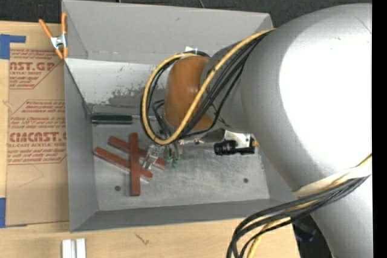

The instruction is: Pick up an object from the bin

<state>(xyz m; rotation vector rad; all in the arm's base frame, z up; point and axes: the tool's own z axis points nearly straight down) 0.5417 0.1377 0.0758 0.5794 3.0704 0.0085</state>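
My gripper reaches down below the orange cover into the bin's lower middle, right at the right end of a small pile of red-brown flat sticks. A long red-brown stick lies slanted across the floor, and its right end touches the gripper. An upright red-brown stick crosses over it. A shorter red-brown stick lies just above them. Nothing can be made out held in the gripper.
A dark green bar lies flat by the left wall, above the sticks. A black and white cylindrical thing rests to the gripper's right, partly under the arm. The arm and its cables cover the bin's right half.
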